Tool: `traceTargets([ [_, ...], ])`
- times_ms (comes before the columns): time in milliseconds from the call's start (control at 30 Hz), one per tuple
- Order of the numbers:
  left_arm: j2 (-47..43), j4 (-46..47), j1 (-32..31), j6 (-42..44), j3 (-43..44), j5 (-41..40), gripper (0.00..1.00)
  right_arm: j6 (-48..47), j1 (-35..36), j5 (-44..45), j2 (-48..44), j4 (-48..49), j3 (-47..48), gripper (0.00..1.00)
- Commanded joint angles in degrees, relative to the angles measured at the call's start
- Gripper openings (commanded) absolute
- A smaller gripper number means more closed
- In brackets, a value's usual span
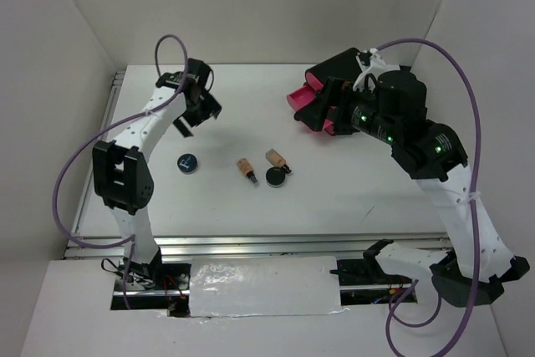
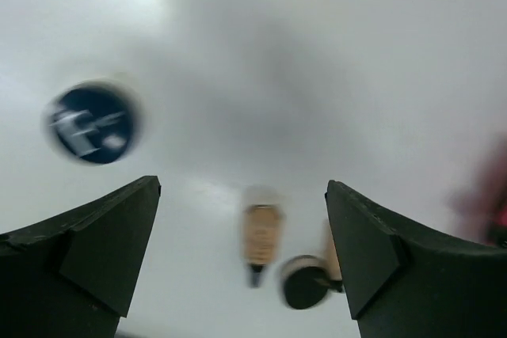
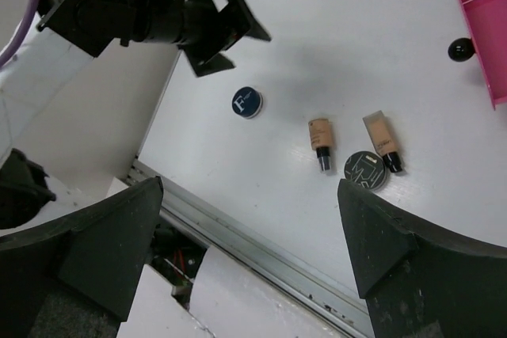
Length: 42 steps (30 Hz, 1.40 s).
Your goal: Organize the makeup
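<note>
A round dark compact (image 1: 187, 162) lies left of centre on the table. A tan bottle with a black cap (image 1: 245, 169) lies in the middle. A second tan bottle (image 1: 276, 159) lies beside a second black compact (image 1: 277, 176). All show in the right wrist view: the compact (image 3: 247, 102), the bottle (image 3: 320, 140), the second bottle (image 3: 382, 138), the second compact (image 3: 364, 169). The left wrist view is blurred and shows the compact (image 2: 93, 122) and the bottle (image 2: 261, 235). My left gripper (image 1: 201, 113) is open and empty, raised at the back left. My right gripper (image 1: 322, 110) is open and empty, by the pink drawers. No white sachets are in view.
A black box with pink drawers (image 1: 311, 104) stands at the back right; one open pink drawer (image 3: 483, 29) with a black knob shows in the right wrist view. White walls close in the table on three sides. A metal rail (image 1: 267, 244) runs along the front edge.
</note>
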Motion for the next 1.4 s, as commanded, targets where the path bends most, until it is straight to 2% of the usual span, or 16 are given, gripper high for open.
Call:
traceTargets([
  [0,-5.5,-11.0,3.2,2.6,-11.2,-3.5,0.99,-1.4,0.5,-2.9,2.9,4.2,2.4,1.0],
  [133,-7.2,-8.5,6.8,4.9,-16.3,-1.0,0.99,-1.6,1.7,-5.7,6.3,4.6,4.2,1.0],
  [233,-7.2,-8.2,6.9,5.8,-18.3,-0.8,1.0,-2.2,2.5,-7.6,8.5,4.9,5.2,1.0],
  [400,-8.9,-0.8,7.9,6.6,-24.8,1.3,0.99,-3.3,3.9,-8.3,10.7,5.0,7.0,1.0],
  [767,-7.2,10.2,9.5,7.2,-29.8,1.4,0.99,-5.0,5.6,-9.6,13.7,4.2,9.8,1.0],
  [967,-4.5,12.6,10.0,6.5,-31.3,2.0,0.99,-5.4,6.7,-9.8,14.9,4.0,10.6,1.0],
  [1100,-3.8,14.3,10.1,6.3,-32.9,2.3,0.82,-5.6,6.9,-9.5,15.2,3.6,11.2,1.0],
  [1267,-2.4,14.0,10.2,6.3,-33.3,2.6,0.84,-5.8,6.8,-9.1,15.2,3.4,11.5,1.0],
  [1367,-2.2,13.7,10.2,6.6,-32.7,2.7,0.66,-5.9,6.8,-8.4,15.2,3.5,11.7,1.0],
])
